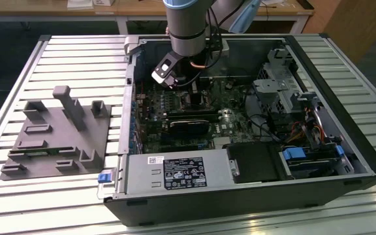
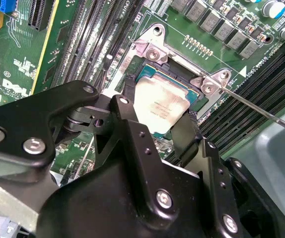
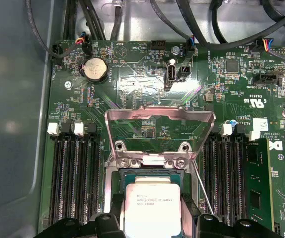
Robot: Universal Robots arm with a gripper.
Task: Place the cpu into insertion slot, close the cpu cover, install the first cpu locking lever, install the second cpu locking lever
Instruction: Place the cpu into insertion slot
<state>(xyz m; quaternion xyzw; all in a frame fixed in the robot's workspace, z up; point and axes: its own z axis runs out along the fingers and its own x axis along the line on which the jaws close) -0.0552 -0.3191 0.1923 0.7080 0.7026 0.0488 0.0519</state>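
a universal robots arm reaches down from twelve o'clock in the exterior view into an open computer case (image 1: 240, 208) lying on a slatted metal desk (image 1: 57, 208), its gripper (image 1: 188, 87) low over the green motherboard (image 1: 154, 122) near the case's centre. in both wrist views the jaws are open around the cpu (image 3: 152, 206), black fingers (image 3: 113, 214) standing at two opposite edges of the chip, its pale metal face turned up. the cpu sits directly over the insertion slot (image 3: 115, 174); whether it is fully seated cannot be told. the cpu cover (image 3: 158, 113) stands flipped up on its hinge just beside the slot, its square window showing circuit board behind it. a thin wire locking lever (image 2: 261, 111) juts out free from one corner of the slot, well off the board. rows of black memory slots (image 3: 73, 173) flank the slot on both sides, and a round coin battery (image 3: 95, 68) lies beyond the raised cover. in the exterior view a labelled power-supply box (image 1: 175, 172) fills the case's six o'clock edge, and a grey moulded fixture (image 1: 57, 139) rests on the desk at nine o'clock of the case.
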